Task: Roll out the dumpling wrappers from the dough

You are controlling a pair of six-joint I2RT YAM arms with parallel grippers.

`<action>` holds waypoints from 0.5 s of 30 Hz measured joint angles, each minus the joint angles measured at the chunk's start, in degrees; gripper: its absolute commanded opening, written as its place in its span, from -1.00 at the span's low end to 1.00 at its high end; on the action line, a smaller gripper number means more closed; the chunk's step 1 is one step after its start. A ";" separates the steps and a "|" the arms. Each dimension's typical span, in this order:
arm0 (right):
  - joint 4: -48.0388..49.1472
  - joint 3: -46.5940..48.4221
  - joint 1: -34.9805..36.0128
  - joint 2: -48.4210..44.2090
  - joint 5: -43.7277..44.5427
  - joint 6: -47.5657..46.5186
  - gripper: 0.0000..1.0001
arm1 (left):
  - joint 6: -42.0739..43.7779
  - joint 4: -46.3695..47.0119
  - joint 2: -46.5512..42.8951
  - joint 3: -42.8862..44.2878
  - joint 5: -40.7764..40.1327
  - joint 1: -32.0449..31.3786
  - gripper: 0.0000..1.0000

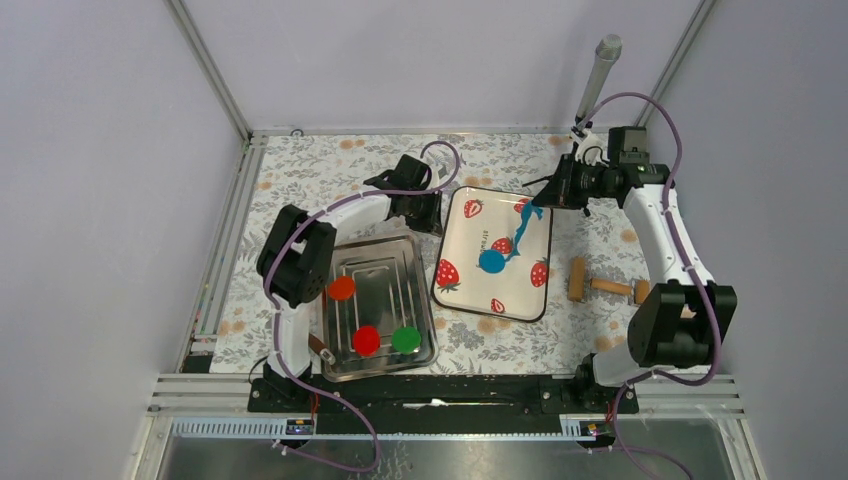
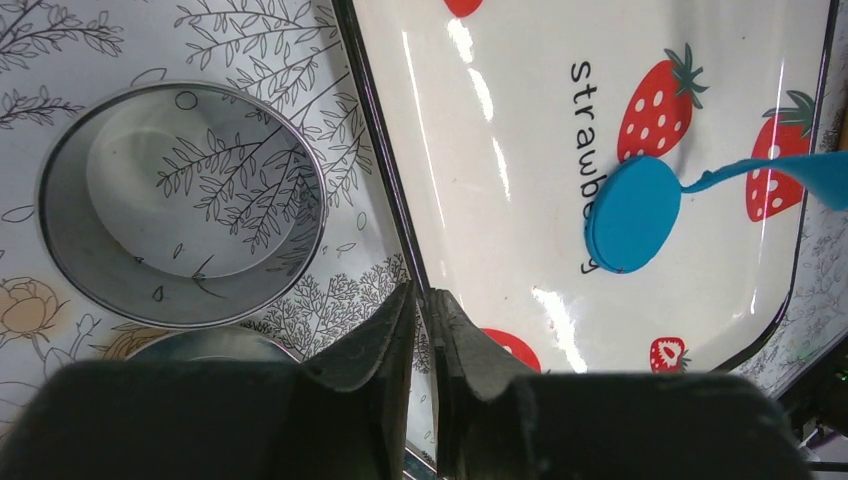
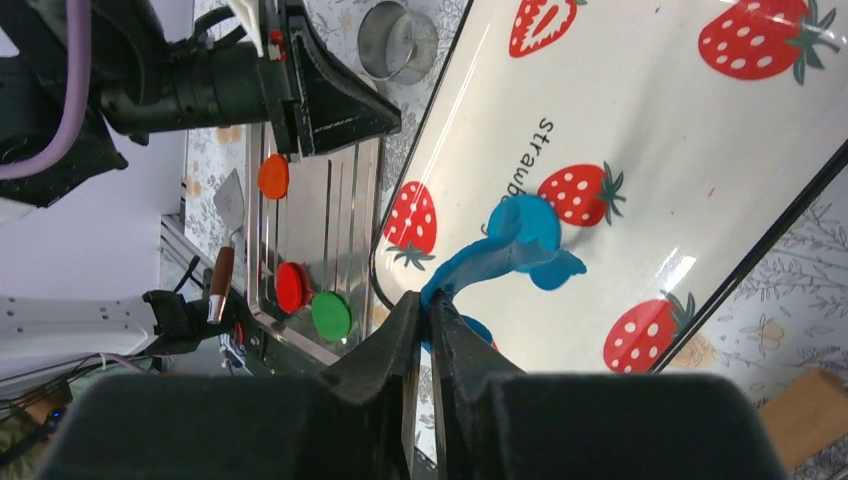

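Floral worktop (image 1: 300, 170), strawberry tray (image 1: 478, 290): right jaws pinch a strip of soft, probably tear-prone blue dough (image 1: 491, 261) stretching from its disc on the tray; left jaws closed on the tray's left rim, holding it; the strip is scrap to pull off, the disc stays.

Table (image 1: 500, 160): flat, covered by a pale cloth printed with leaves and flowers
Steel tray (image 1: 378, 243): on the left part, towards the near edge
Strawberry tray (image 1: 470, 270): in the middle, just beside the steel tray's right side, slightly turned, white with a dark rim
Ring (image 2: 60, 250): metal hoop standing on the cloth near the strawberry tray's left rim, cloth showing inside it
Rolling pin (image 1: 600, 285): wooden, lying on the right, apart from the strawberry tray
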 measured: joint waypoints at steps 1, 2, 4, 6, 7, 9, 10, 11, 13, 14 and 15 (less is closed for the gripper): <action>0.52 0.39 0.00 0.79 -0.07 0.33 -0.72 | 0.00 0.02 -0.22 -0.13 0.00 0.09 -0.67; 1.11 0.70 0.00 1.55 -0.20 0.76 -0.72 | -0.02 0.11 -0.39 -0.28 0.02 0.13 -0.67; 2.23 1.46 0.02 3.37 -0.31 1.73 -0.71 | -0.07 0.35 -0.85 -0.70 0.07 0.17 -0.67; 3.15 2.62 0.00 5.29 -0.35 2.58 -0.71 | -0.22 0.37 -1.25 -0.87 0.20 0.17 -0.66; 3.67 3.45 0.02 6.27 -0.33 3.02 -0.71 | -0.33 0.44 -1.44 -0.94 0.26 0.17 -0.66; 4.28 5.55 0.02 8.09 -0.31 3.67 -0.70 | -0.50 0.59 -1.99 -1.27 0.35 0.17 -0.66; 4.52 7.17 0.00 9.11 -0.31 3.93 -0.68 | -0.61 0.59 -2.19 -1.36 0.42 0.17 -0.66; 4.92 8.70 0.00 10.03 -0.28 4.13 -0.60 | -0.68 0.68 -2.38 -1.46 0.48 0.22 -0.66; 6.01 12.20 0.00 11.87 -0.26 4.37 -0.51 | -0.81 0.79 -2.62 -1.57 0.55 0.24 -0.66; 6.29 13.81 0.02 12.68 -0.22 4.33 -0.52 | -0.87 0.79 -2.64 -1.60 0.63 0.28 -0.66; 6.60 15.21 0.02 13.42 -0.17 4.28 -0.52 | -0.98 0.79 -2.64 -1.60 0.70 0.28 -0.65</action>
